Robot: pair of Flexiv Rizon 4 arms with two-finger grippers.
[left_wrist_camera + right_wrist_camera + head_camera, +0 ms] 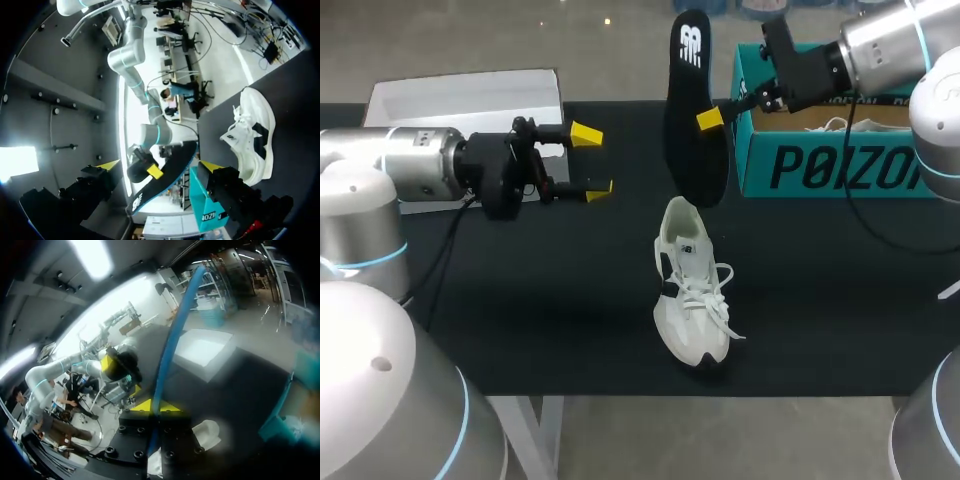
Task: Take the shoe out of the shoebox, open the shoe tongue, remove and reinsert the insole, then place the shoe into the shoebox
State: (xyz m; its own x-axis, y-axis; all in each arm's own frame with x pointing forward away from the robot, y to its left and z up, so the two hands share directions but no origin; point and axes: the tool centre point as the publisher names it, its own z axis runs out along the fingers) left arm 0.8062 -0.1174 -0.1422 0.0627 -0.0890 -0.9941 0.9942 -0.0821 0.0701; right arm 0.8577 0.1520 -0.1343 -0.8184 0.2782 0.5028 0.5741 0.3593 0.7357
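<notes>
Right gripper (705,118) is seen clamped on the insole (692,110) at approx. mid-length, fingers closed to just the sheet's thickness; the insole is held upright in the air w/ its lower end just above the heel opening of the shoe (692,290). Left gripper (592,162) is held wide open w/ nothing in it, over the table (520,300) to the left of the insole and apart from it. Progress, as judged: the shoe has been taken out of the shoebox (840,165) and set near the table's middle, toe toward the near edge, heel toward the far side; the insole has been removed. Whether the tongue is properly opened can't be told. Left to do: insole to be slid back in, shoe to be returned to the box at far right. Sth pale is visible inside the box, not identifiable. Materials: the insole is a thin, flat, foot-shaped sheet, black on top w/ a white mark, blue along its edge in the right wrist view, prob. flexible foam. The shoe is off-white w/ a black side panel, white laces loose, rounded sole. The box is teal card, straight-walled, open-topped. The table is covered in matte black.
</notes>
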